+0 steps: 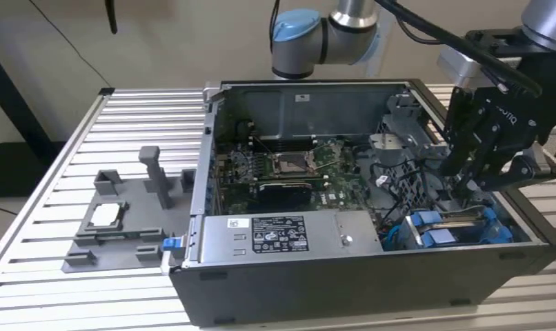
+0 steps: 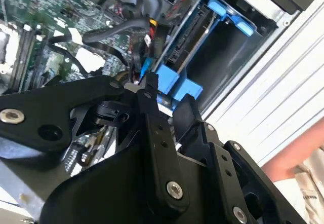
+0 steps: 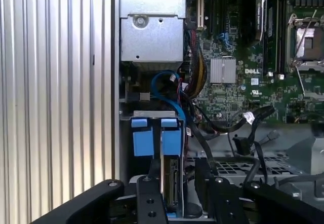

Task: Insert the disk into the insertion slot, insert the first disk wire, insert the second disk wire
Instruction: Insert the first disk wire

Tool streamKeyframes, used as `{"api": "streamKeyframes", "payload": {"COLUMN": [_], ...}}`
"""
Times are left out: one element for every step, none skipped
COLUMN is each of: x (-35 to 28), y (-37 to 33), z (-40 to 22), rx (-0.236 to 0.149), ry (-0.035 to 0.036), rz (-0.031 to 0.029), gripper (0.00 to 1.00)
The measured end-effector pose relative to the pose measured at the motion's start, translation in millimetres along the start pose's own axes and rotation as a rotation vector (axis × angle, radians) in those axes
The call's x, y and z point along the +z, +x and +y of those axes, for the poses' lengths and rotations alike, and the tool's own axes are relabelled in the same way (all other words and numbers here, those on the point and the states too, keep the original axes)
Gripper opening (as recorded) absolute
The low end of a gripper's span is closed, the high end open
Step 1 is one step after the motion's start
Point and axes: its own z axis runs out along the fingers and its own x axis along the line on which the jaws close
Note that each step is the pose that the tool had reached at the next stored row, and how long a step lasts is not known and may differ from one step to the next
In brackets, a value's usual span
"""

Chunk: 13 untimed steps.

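End effector (image 1: 476, 181) poised over the seated disk (image 1: 457, 221)
The disk is lodged on edge in the slot (image 3: 152, 114), at the corner of the case (image 1: 352, 289) on the exterior view's right. The end effector is held just above it, narrowly parted, with its fingers (image 3: 147, 198) set astride the disk's connector edge.

Wall (image 1: 176, 41): plain beige, evenly lit. Counter (image 1: 140, 117): ribbed silver slats. Black post (image 1: 16, 103): slanted, at exterior view's left. Thin cable (image 1: 71, 45): running across wall.
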Motion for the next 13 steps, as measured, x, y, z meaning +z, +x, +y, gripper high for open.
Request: {"api": "streamKeyframes", "payload": {"x": [0.0, 0.0, 0.0, 0.0, 0.0, 0.0, -0.1, -0.7, -1.7, -2.1, -2.5, -3.1, -3.8], "y": [0.0, 0.0, 0.0, 0.0, 0.1, 0.1, 0.1, 0.2, 0.2, 0.2, 0.2, 0.2, 0.2], "z": [0.2, 0.4, 0.5, 0.6, 0.6, 0.6, 0.5, 0.5, 0.6, 0.6, 0.6, 0.7, 0.7], "rx": [-0.002, -0.003, -0.005, -0.007, -0.009, -0.011, -0.014, -0.016, -0.018, -0.02, -0.022, -0.024, -0.026], "ry": [0.0022, 0.0062, 0.0103, 0.0151, 0.0204, 0.0255, 0.0298, 0.0331, 0.0364, 0.0399, 0.0434, 0.0473, 0.0519], "rz": [-0.018, -0.0369, -0.0543, -0.0735, -0.0886, -0.0989, -0.1078, -0.1125, -0.1153, -0.1197, -0.1237, -0.1271, -0.13], "gripper": [0.41, 0.41, 0.41, 0.41, 0.41, 0.41, 0.41, 0.41, 0.41, 0.41, 0.41, 0.41, 0.41]}}
